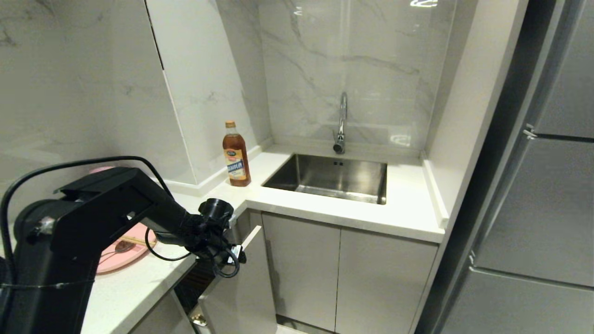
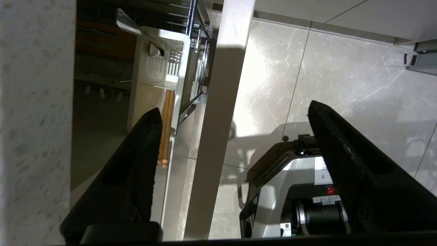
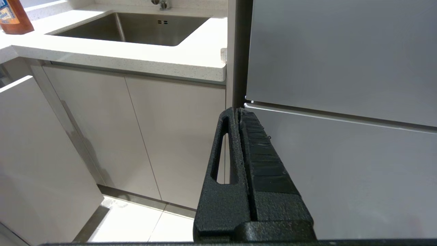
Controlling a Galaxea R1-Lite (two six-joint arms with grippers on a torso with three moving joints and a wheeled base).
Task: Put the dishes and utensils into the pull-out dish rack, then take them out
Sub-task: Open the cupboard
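The black left arm (image 1: 93, 218) hides much of the pink plate (image 1: 127, 253); the chopsticks (image 2: 166, 130) are partly behind the arm.

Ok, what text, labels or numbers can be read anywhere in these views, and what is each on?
Oil bottle on the counter: its label carries print, too blurred to read.
White sticker on the robot base, left wrist view: handwritten marks, too small to read.
Second white label above it: illegible.
Right wrist view: bottle label is cropped, unreadable.
Nothing else bears text.
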